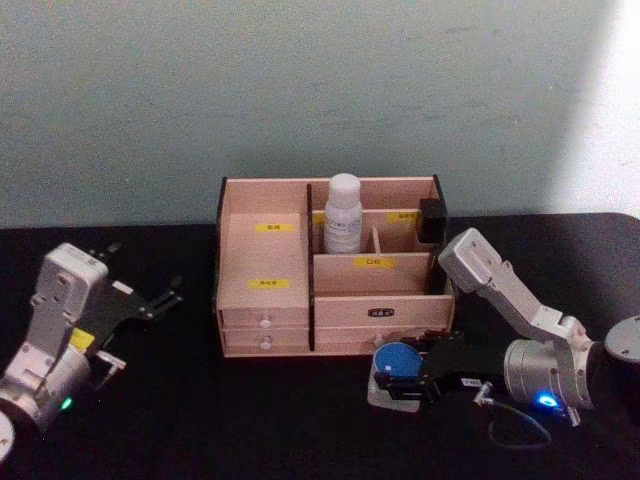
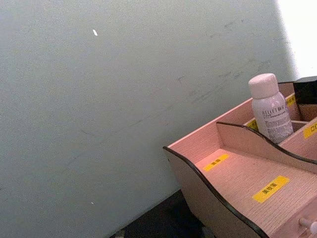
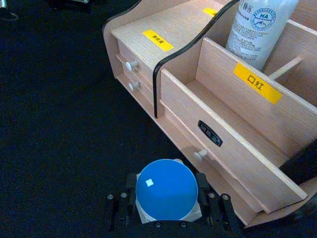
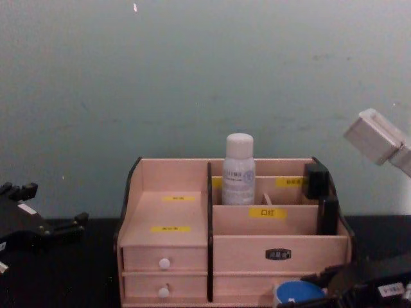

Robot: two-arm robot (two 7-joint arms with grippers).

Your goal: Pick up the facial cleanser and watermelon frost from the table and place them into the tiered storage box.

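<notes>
Right wrist view: jar [image 3: 166, 189] between fingers [image 3: 218, 208]

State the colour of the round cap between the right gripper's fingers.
The cap is blue, with a small white mark; the right wrist view shows it best.

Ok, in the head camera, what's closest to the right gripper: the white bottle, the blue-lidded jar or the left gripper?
1. Blue-lidded jar, between the right gripper's fingers.
2. White bottle, standing in the box's back row.
3. Left gripper, far off at the box's left.
</notes>
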